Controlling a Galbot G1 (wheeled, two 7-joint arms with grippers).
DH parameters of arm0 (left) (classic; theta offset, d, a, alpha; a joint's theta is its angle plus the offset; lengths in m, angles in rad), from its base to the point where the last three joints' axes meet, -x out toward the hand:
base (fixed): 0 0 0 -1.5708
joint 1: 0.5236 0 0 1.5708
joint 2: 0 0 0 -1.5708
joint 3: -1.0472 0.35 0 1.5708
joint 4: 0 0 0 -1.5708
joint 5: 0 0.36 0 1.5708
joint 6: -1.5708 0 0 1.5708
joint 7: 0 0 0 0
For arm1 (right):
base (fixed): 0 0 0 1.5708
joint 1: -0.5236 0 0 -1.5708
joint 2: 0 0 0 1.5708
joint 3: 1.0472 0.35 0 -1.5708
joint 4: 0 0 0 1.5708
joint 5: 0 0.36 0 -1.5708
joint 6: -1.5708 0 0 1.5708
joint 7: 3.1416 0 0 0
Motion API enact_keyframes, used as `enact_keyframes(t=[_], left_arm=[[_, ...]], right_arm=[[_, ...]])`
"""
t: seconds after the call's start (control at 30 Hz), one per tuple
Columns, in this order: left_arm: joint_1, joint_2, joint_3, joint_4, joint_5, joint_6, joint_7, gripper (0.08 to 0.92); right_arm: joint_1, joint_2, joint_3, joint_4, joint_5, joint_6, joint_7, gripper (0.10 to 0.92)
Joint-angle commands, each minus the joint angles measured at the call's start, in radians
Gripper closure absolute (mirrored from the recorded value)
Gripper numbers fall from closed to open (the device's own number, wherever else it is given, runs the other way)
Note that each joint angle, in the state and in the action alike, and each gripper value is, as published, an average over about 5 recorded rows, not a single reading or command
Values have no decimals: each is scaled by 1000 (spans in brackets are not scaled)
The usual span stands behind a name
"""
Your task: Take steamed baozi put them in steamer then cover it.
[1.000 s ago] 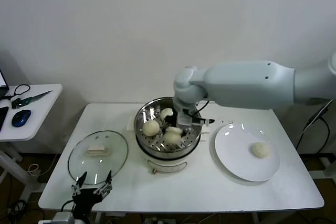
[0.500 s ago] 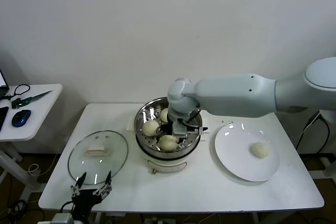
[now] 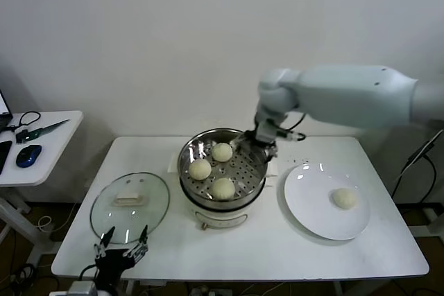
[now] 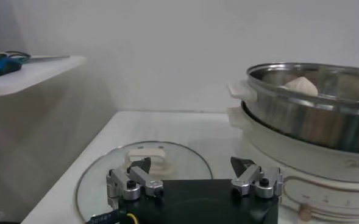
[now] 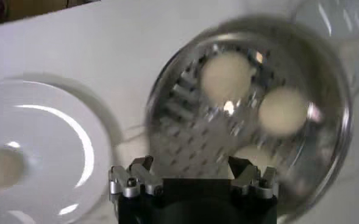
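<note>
Three baozi lie on the perforated tray of the steamer (image 3: 255,178): one at the back (image 3: 222,152), one at the left (image 3: 200,169) and one at the front (image 3: 223,188). A fourth baozi (image 3: 344,198) lies on the white plate (image 3: 312,206) to the right. My right gripper (image 3: 257,141) is open and empty above the steamer's back right rim; its wrist view shows the steamer (image 5: 185,115) and baozi (image 5: 228,73) below the gripper (image 5: 191,167). The glass cover (image 3: 130,207) lies flat on the table left of the steamer. My left gripper (image 3: 123,249) is open, low at the table's front edge by the cover (image 4: 144,170).
A side table (image 3: 48,136) at the far left holds a mouse and cables. The white table's front part is mostly bare. The wall stands close behind the steamer.
My right gripper let go of a baozi in the front of the steamer, then rose and moved back right to the steamer's rim. The left arm has not moved.
</note>
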Motion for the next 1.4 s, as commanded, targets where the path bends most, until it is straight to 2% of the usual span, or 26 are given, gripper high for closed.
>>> enact_keyframes(t=[0.03,0.17,0.4,0.6,0.77,1.4], left_arm=[[3,8,1,2,2,0,0,177],[-5,7,2,2,-3,1,1,177],[-13,-1,14,10,0,3,3,177],[-10,-5,8,17,2,1,2,177],[-10,-17,8,26,4,0,0,177],[-4,-28,1,47,8,-5,-2,177]], right_arm=[[131,-331,-181,-43,295,-317,-91,203],[8,-478,-125,-35,239,-440,-66,203],[-372,-563,193,-139,49,-453,-47,203],[-621,-505,447,-283,-49,-432,-38,203],[-685,-429,510,-375,-84,-409,-44,203],[-822,-332,627,-446,-145,-399,-8,203]])
